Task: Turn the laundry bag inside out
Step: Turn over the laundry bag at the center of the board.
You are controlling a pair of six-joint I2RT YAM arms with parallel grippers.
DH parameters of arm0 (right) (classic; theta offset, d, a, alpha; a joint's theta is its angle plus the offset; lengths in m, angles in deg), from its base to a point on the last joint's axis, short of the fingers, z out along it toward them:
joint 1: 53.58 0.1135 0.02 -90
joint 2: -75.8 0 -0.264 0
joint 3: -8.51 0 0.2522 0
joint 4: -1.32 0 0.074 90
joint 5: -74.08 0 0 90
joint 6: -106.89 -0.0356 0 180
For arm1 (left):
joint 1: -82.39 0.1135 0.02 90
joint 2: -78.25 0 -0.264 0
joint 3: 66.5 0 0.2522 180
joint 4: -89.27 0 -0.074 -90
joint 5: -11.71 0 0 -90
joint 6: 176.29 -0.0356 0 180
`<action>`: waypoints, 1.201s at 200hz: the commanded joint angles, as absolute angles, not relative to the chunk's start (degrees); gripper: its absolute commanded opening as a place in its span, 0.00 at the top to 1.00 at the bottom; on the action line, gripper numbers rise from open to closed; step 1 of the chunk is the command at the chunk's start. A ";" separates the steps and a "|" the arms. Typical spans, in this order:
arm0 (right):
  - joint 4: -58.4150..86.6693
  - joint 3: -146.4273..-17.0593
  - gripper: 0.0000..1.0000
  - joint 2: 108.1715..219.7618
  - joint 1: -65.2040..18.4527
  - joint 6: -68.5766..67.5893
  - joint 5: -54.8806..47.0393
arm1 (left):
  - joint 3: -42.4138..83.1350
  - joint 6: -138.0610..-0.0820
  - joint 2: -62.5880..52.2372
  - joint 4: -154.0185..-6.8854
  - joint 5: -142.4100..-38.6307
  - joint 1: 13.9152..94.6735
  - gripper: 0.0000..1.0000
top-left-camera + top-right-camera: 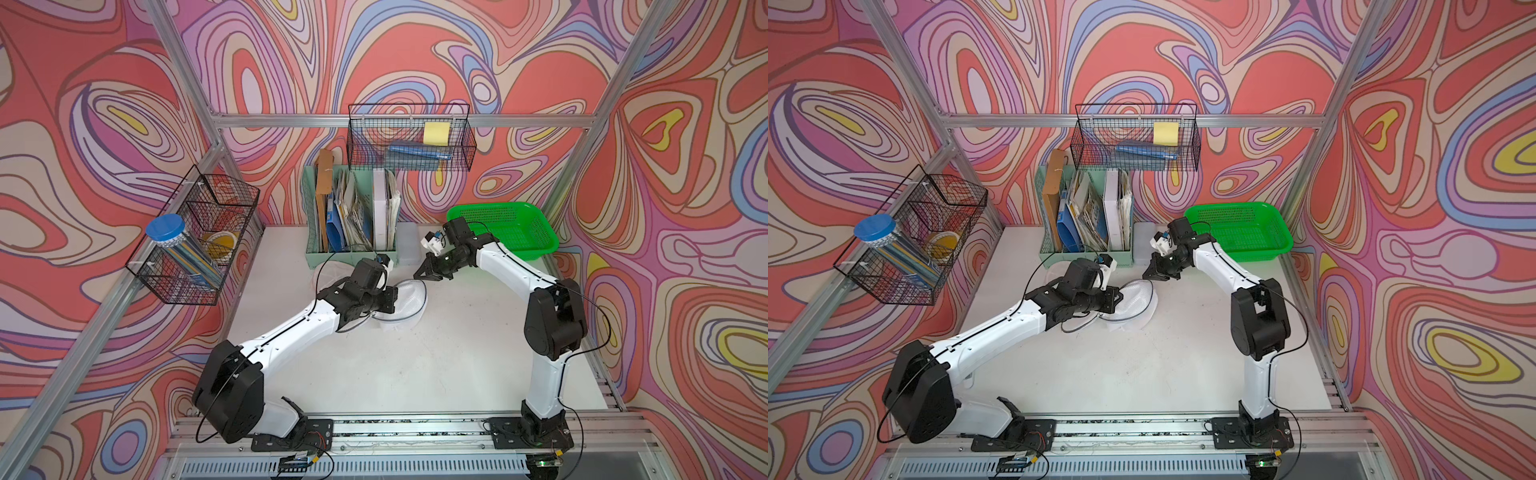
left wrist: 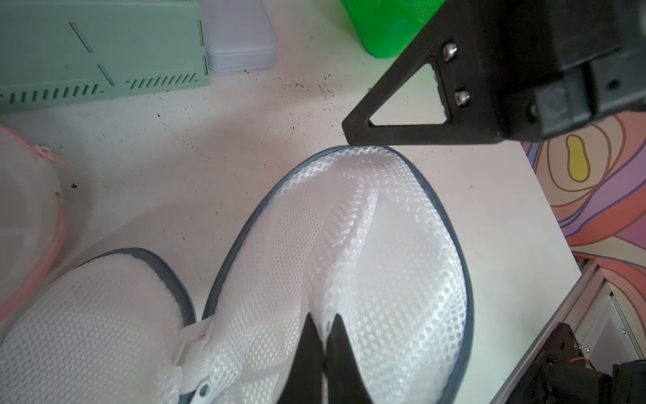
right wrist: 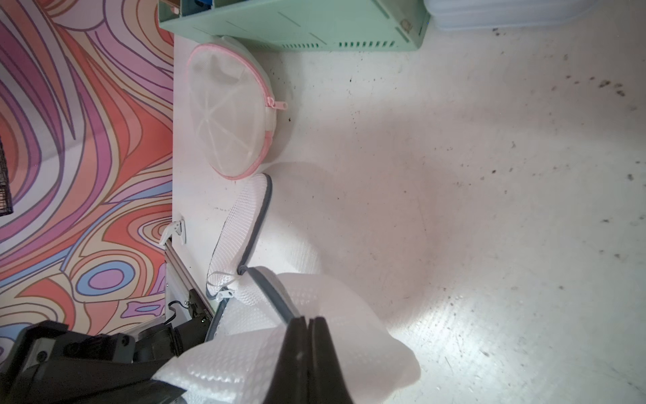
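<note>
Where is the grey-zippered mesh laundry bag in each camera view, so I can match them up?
Top views: the grey-zippered mesh laundry bag sits mid-table in both, near the mint-green file organizer.
Left wrist: the bag fills much of the frame, pinched in the left gripper.
Right wrist: the bag meets the right gripper, pink-zippered bag beyond.
Shared landmark: that organizer, in all four.

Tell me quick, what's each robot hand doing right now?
Left gripper: closed, pinching the white mesh laundry bag.
Right gripper: closed at the bag's gray zipper rim; hold unclear.
</note>
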State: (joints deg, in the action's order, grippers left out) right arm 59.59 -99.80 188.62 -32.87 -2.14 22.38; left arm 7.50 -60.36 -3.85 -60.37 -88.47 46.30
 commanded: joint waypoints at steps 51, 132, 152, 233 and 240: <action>59.07 -97.25 1.00 184.06 -33.30 -2.98 18.83 | 7.26 -60.08 -2.07 -58.81 -81.89 45.96 1.00; 52.79 -91.94 0.86 181.12 -34.07 -6.36 18.46 | 7.13 -57.61 -0.20 -57.58 -75.47 46.04 1.00; 44.33 -86.43 0.63 175.46 -33.47 -10.98 18.31 | 8.14 -53.48 -1.49 -56.68 -72.42 46.07 1.00; 37.54 -78.98 0.54 171.41 -20.44 -26.39 13.33 | 11.77 -45.68 -6.16 -57.02 -69.38 45.74 1.00; 36.89 -78.51 0.55 171.51 -20.10 -27.11 13.00 | 11.78 -45.60 -6.12 -57.19 -69.41 45.66 1.00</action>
